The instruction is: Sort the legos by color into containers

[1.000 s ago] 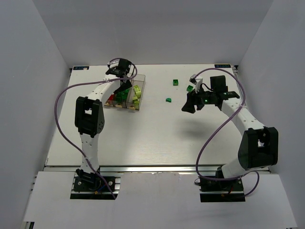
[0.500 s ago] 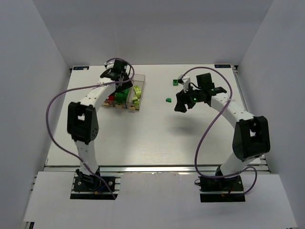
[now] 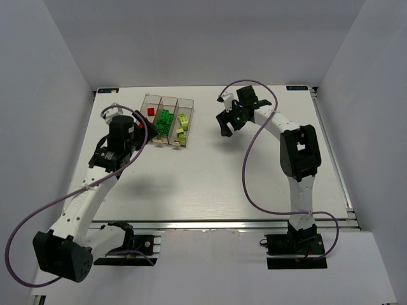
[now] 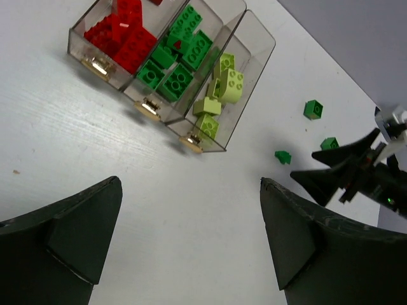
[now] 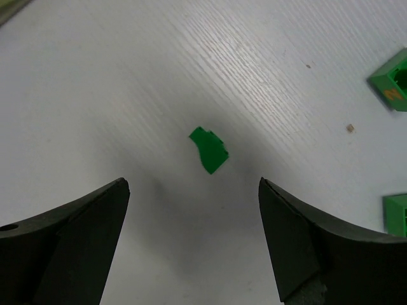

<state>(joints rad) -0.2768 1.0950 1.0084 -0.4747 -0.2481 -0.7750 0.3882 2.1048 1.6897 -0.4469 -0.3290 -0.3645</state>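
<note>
While both arms reach out over the white table [image 3: 210, 184], neither one holds anything. Nearest, on the left side, the left gripper [image 4: 189, 190] has its two dark fingers spread wide, with only bare tabletop showing between them. It hangs just near and left of the containers [image 4: 254, 60] and touches none of them.

The containers are three clear, smoky bins joined side by side, standing on the far-left part of the table. The left bin holds the red legos [image 4: 124, 38], the middle bin the dark green legos [image 4: 175, 70], and the right bin the pale yellow-green legos [image 4: 222, 86]. In each bin the bricks lie piled loosely at different angles.

To the right of the bins and well apart from them, the right gripper [image 5: 193, 184] points down at the table, its jaws also wide apart and gripping nothing. A small green lego [image 5: 209, 149] lies flat on the tabletop below the gap, roughly midway between the two fingers and clear of both. Farther right, at the edge of the right wrist view, lie a green lego with an orange mark [image 5: 389, 79] and another green lego [image 5: 397, 215]. Both are cut off by the frame and rest loose on the table outside any bin.
</note>
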